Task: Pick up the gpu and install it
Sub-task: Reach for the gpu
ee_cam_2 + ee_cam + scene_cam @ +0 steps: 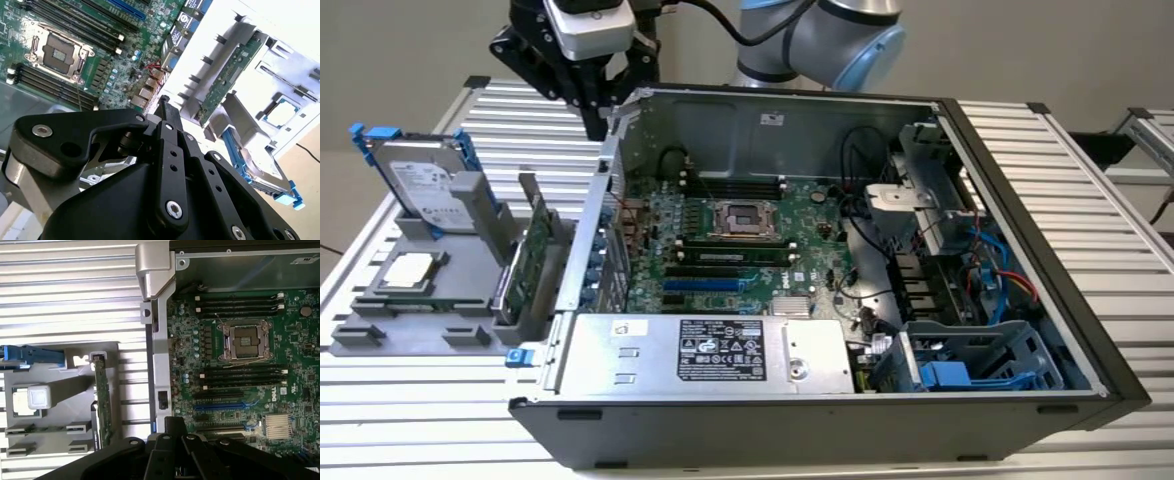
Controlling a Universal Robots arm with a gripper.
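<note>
Claw over case wall; gpu in holder

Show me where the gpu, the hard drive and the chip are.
gpu [526, 266], exterior view, green board face.
hard drive [430, 185], exterior view, silver label face.
chip [407, 270], exterior view, silver lid centre.

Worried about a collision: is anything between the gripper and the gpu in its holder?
Nothing visible covers the gpu; its top edge stands free in the grey holder. The gripper hangs by the case wall, which rises close beside the card, between it and the motherboard.
</note>
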